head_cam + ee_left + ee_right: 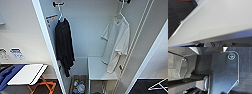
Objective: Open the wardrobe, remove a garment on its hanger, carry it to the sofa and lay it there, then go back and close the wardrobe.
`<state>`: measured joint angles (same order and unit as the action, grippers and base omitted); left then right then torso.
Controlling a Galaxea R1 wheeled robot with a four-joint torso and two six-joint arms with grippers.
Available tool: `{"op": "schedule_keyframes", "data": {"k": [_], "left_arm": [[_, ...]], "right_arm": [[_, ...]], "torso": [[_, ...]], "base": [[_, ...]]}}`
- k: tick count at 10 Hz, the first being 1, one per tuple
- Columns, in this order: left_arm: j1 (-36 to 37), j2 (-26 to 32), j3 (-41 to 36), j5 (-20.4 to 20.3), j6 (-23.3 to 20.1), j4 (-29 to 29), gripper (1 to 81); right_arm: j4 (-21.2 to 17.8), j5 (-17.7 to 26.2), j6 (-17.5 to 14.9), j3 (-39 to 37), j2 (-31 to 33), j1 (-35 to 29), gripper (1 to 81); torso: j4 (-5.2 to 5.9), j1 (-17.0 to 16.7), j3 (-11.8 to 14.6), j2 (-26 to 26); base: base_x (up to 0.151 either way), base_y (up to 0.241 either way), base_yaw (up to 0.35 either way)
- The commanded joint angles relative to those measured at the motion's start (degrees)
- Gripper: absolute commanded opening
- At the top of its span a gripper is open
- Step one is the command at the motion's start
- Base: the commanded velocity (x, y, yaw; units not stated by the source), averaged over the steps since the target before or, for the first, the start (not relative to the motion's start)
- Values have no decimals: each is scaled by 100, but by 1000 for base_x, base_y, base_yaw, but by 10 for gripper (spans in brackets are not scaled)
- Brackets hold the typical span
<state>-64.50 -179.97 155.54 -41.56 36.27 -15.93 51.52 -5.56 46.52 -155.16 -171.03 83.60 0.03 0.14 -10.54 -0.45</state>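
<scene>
Showing only the robot's own dark plate and jointed bar over dark carpet (pixel 245 72), the right wrist view is giving no sight of fingers, so I cannot tell that gripper's state; the left wrist view is looking along a broad white panel (pixel 218 21) with dark floor beside it, and the left gripper's state cannot be told either. Outward, in the head view, the wardrobe (pixel 87 30) is standing open; the garment (pixel 116 43) is hanging on its hanger (pixel 120 11) at the right side of the interior — above a white shelf (pixel 96 68); a black top (pixel 63 42) is hanging at the left; a box of small items (pixel 78 86) is sitting on the wardrobe floor; a white-topped stand with orange legs (pixel 30 73) is standing left of the wardrobe.
</scene>
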Motion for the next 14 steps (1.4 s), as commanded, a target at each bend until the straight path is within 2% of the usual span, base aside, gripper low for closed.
{"op": "schedule_keyframes", "data": {"k": [1, 3, 7, 12, 13, 14], "left_arm": [[460, 110, 11, -1, 548, -50, 811], [311, 162, 20, -19, 513, -358, 811], [-75, 461, 205, -1, 311, -401, 811], [-410, 601, 724, 33, 267, -718, 811], [-454, 663, 724, 102, -119, -553, 811], [-489, 664, 688, 297, -1025, -428, 811]], "right_arm": [[60, 257, -29, -13, 32, -225, 811], [60, 257, -29, 5, 32, -225, 811], [69, 257, -46, 22, -12, -261, 811], [61, 248, -55, 22, -30, -269, 811], [60, 248, -55, 14, -30, -269, 811], [51, 248, -55, -13, -30, -278, 811]], "torso": [[0, 0, 0, 0], [0, 0, 0, 0], [0, 0, 0, 0], [0, 0, 0, 0], [0, 0, 2, 0], [0, 0, 0, 0]], "base": [[0, 0, 0], [0, 0, 0], [0, 0, 0], [0, 0, 0], [0, 0, 0], [0, 0, 0]]}}
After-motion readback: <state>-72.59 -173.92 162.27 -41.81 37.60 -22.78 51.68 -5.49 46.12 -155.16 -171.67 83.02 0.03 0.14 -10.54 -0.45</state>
